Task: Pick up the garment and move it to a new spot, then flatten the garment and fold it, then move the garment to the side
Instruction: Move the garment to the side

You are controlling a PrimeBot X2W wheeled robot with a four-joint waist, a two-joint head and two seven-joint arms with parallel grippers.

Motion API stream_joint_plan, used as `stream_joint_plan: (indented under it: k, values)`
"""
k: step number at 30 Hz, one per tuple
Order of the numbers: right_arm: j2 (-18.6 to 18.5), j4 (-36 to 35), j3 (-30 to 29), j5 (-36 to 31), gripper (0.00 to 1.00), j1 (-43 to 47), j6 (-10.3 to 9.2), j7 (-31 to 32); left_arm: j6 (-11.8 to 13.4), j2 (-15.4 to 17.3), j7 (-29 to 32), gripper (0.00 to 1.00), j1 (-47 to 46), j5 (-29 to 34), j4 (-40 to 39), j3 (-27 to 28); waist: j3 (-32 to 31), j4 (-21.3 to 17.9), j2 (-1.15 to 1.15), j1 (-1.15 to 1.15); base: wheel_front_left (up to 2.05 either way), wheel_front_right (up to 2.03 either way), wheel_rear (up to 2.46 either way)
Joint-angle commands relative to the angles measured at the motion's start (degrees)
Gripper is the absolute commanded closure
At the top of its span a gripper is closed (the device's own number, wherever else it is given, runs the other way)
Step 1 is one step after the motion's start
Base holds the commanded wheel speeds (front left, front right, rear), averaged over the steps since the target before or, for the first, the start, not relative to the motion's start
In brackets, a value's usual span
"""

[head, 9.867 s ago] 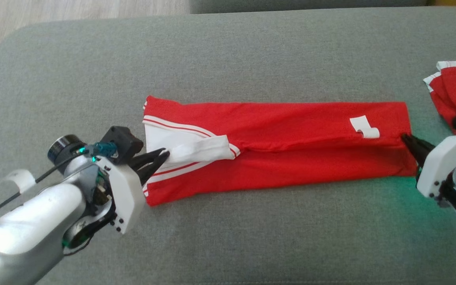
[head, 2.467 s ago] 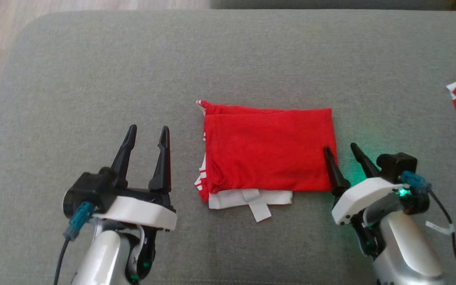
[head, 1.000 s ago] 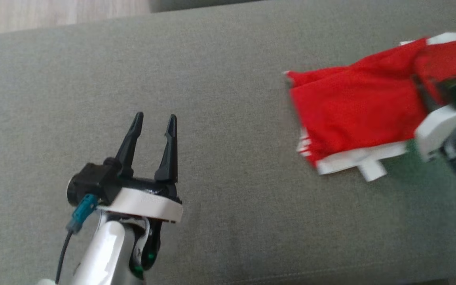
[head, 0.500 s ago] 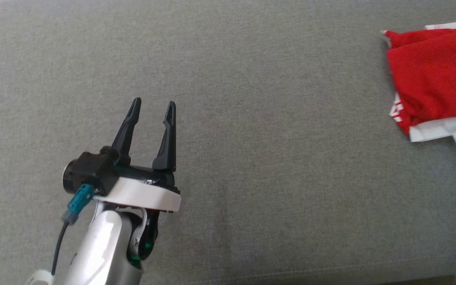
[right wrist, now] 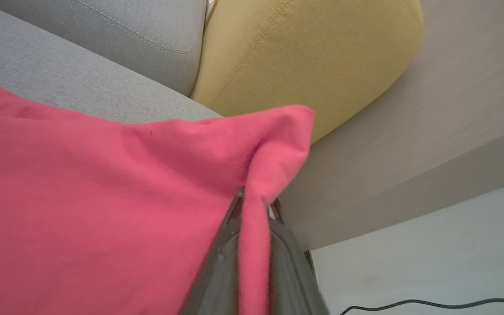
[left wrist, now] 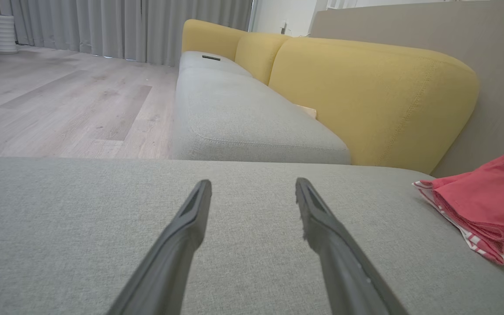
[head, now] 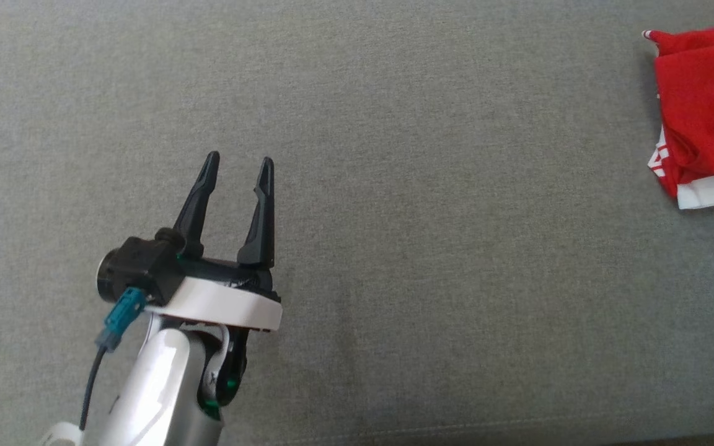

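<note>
1. Left gripper (head: 238, 160): tapered dark fingers spread apart, holding nothing, over the grey woven cushion (head: 431, 260).
2. Right gripper (right wrist: 255, 206): fingers clamped on a soft fold of the red garment (right wrist: 103, 197).
3. The garment's folded, white-edged bulk lies well to the left gripper's right.

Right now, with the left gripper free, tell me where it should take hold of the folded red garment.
Probably the layered edge of the garment facing the left gripper, near the white hem, coming in low from the left. The layers lie stacked there on the cushion, and the right gripper is shut on another corner.
</note>
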Motion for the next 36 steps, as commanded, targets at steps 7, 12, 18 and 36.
stream_joint_plan:
  k: [7, 12, 18, 36]
  values:
    - [1.7, -4.7, -2.7, -3.4, 0.00, 0.7, 0.37, 0.4, 0.0, 0.2, -0.3, 0.00, -1.5, 0.7, -1.4, 2.5, -1.0, -1.0, 0.00, -0.01, 0.00, 0.00, 0.00]
    - [5.1, -9.7, -2.9, -3.9, 0.00, 1.6, 0.37, 0.2, -0.1, 0.2, -0.3, 0.00, -1.4, 0.6, -1.2, 2.9, -2.9, -1.5, 0.00, -0.01, 0.00, 0.00, 0.00]
    - [13.0, -19.1, -2.4, 1.6, 0.00, 5.0, 0.37, -2.5, 0.2, 0.2, -0.3, 0.00, -0.5, 0.4, -1.9, 3.8, -6.1, -1.7, 0.00, -0.01, 0.00, 0.00, 0.00]
    - [33.4, -35.4, 2.0, 20.3, 0.00, 31.5, 0.37, -13.7, 1.7, 0.2, -0.3, 0.00, 6.0, -0.3, -3.2, 5.1, -13.7, 0.0, 0.00, -0.01, 0.00, 0.00, 0.00]
